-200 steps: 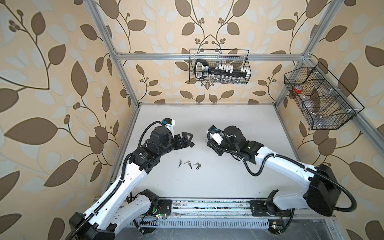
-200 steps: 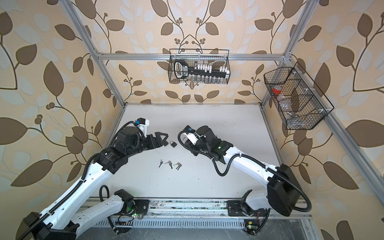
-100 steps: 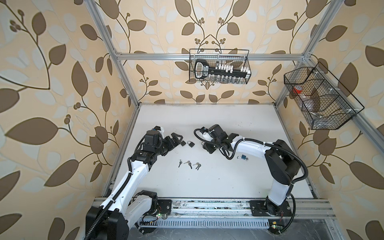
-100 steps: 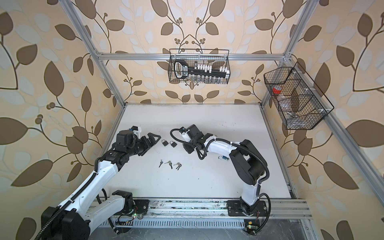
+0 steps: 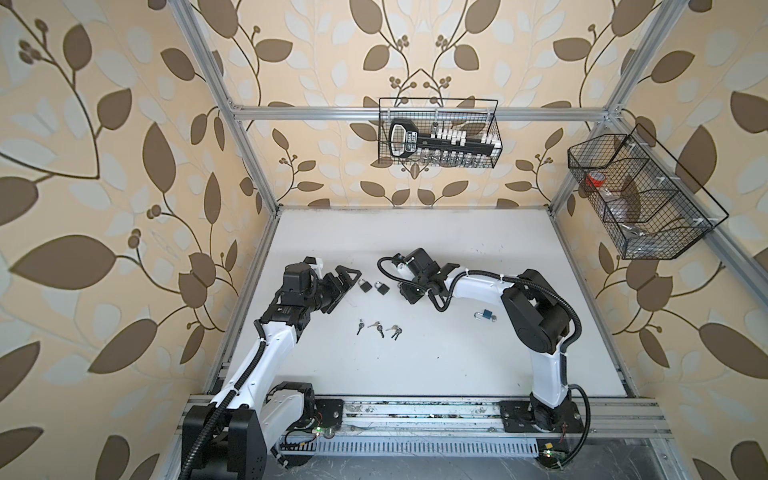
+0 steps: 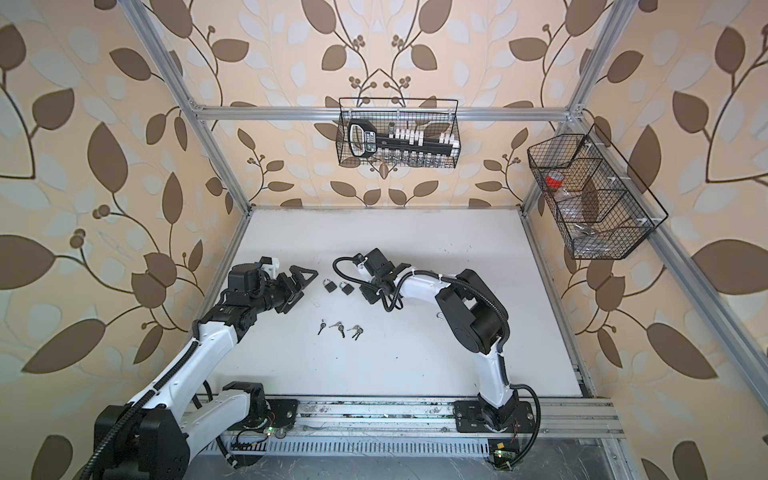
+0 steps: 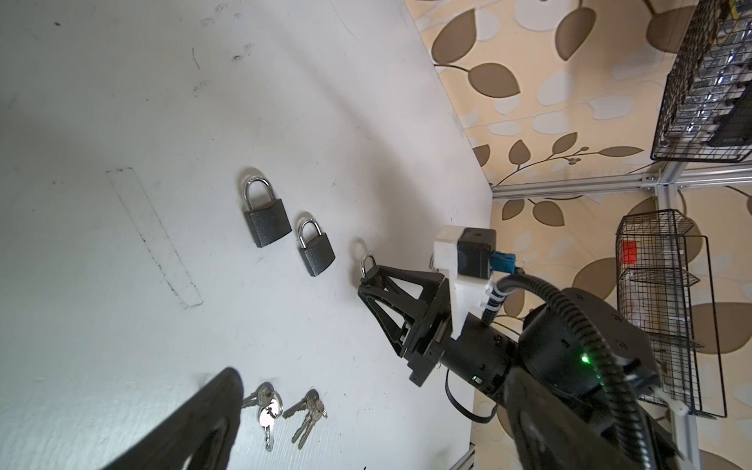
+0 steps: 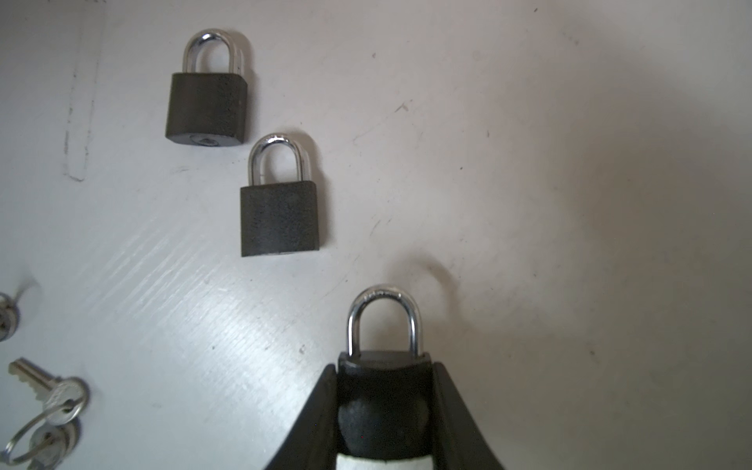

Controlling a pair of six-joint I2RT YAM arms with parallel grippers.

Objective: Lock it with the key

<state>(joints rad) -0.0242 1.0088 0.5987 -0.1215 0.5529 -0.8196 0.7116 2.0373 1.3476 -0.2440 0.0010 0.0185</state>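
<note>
Just beside the loose black padlock (image 8: pixel 278 219), the right gripper (image 8: pixel 384 368) pinches a second black padlock (image 8: pixel 383 407) by its body while the left gripper (image 5: pixel 345 286) hangs spread and empty on the loose one's other side, so this is probably the lock-holding step; next calls for the left grabbing a key (image 8: pixel 57 396) near that loose padlock.
</note>
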